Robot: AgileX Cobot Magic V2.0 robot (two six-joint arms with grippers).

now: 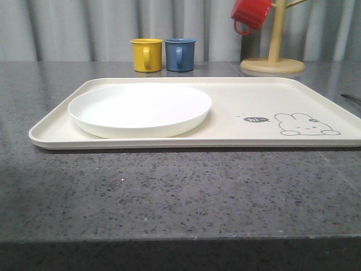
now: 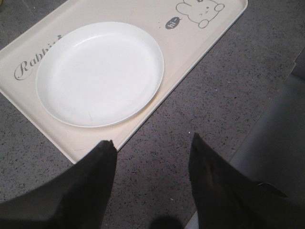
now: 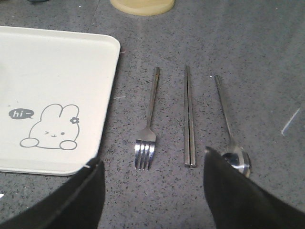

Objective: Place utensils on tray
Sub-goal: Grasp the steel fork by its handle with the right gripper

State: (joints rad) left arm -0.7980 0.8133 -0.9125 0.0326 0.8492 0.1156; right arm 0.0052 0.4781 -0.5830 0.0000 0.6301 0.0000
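Observation:
The cream tray [image 1: 237,90] with a bunny drawing lies across the grey counter, and a round white plate [image 1: 140,109] rests on its left half. In the right wrist view the tray's corner [image 3: 71,57] sits beside three silver utensils laid side by side on the counter: a fork [image 3: 148,121], a pair of chopsticks [image 3: 189,117] and a spoon [image 3: 231,129]. My right gripper [image 3: 151,164] hangs open above them, just short of the fork's tines, holding nothing. My left gripper [image 2: 152,143] is open and empty over bare counter by the tray's front edge [image 2: 157,102].
A yellow mug [image 1: 146,55] and a blue mug [image 1: 180,54] stand behind the tray. A wooden mug tree [image 1: 273,56] at the back right carries a red mug [image 1: 251,13]. Its round base [image 3: 142,5] lies beyond the utensils.

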